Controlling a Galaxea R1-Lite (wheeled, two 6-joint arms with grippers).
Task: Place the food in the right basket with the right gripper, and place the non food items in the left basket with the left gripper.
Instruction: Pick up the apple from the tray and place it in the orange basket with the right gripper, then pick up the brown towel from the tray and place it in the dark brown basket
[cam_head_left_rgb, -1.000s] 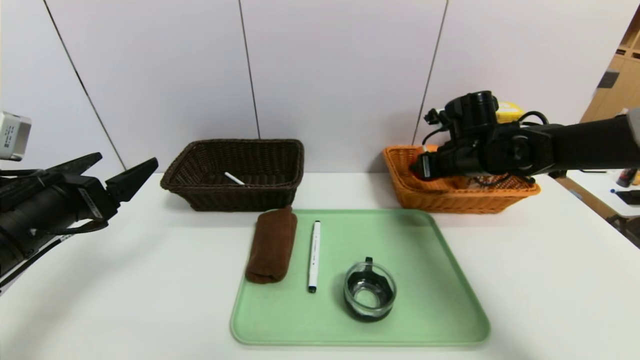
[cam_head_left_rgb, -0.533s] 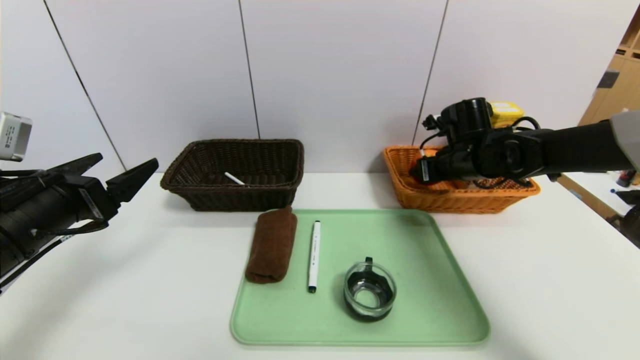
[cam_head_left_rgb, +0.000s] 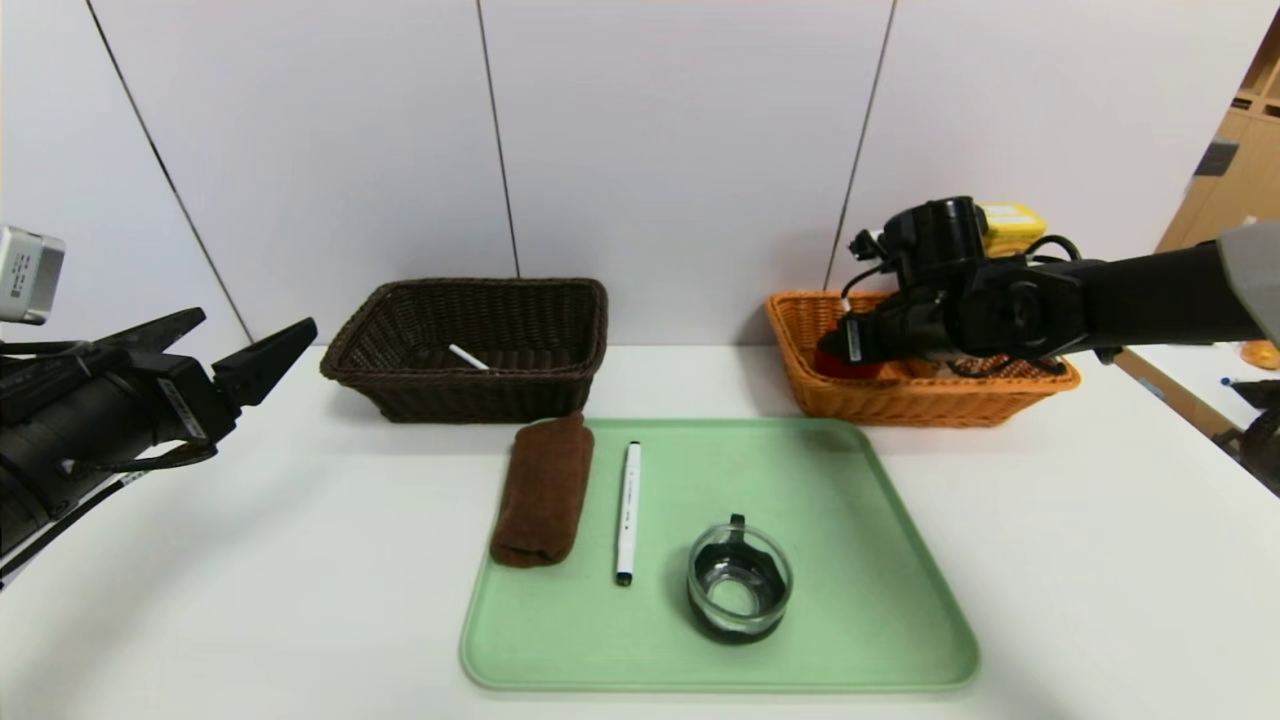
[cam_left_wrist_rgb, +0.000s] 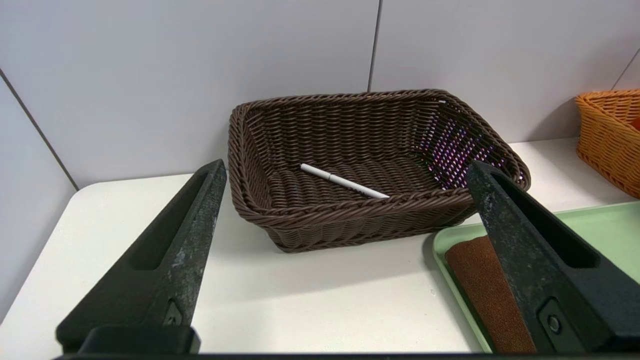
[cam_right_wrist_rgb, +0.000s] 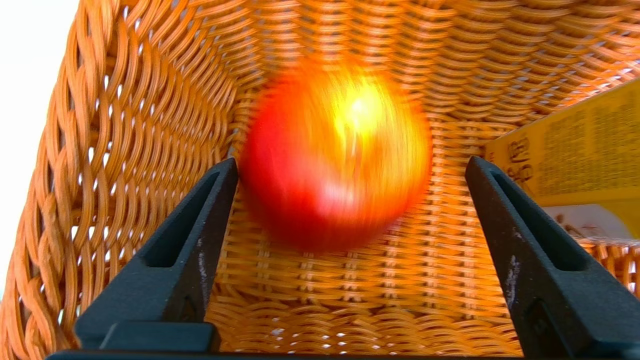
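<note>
Apple is out of my right gripper: fingers spread wide either side, nothing held, fruit blurred as it rolls on the weave of the orange wicker basket, near its left end wall. Yellow snack box sits in there beside it, so food looks done.

Left gripper hangs open and empty above the worktop's left part, facing the dark brown wicker basket, which holds one white pen.

On the green tray:
- rolled brown towel on the left edge, inside the rim. Soft, light, will squash; my guess is to pinch across the middle of the roll.
- second white pen just beside it. Thin, stiff, probably slick; take it across the barrel at mid-length.
- glass cup nearer the front edge, handle pointing to the back. Rigid, breakable, smooth; I'd grip over the rim wall or the handle, gently.

Versus a second ago: right gripper has kept about the same height in the orange basket, fingers have spread, apple let go. Left arm and tray contents unchanged.
</note>
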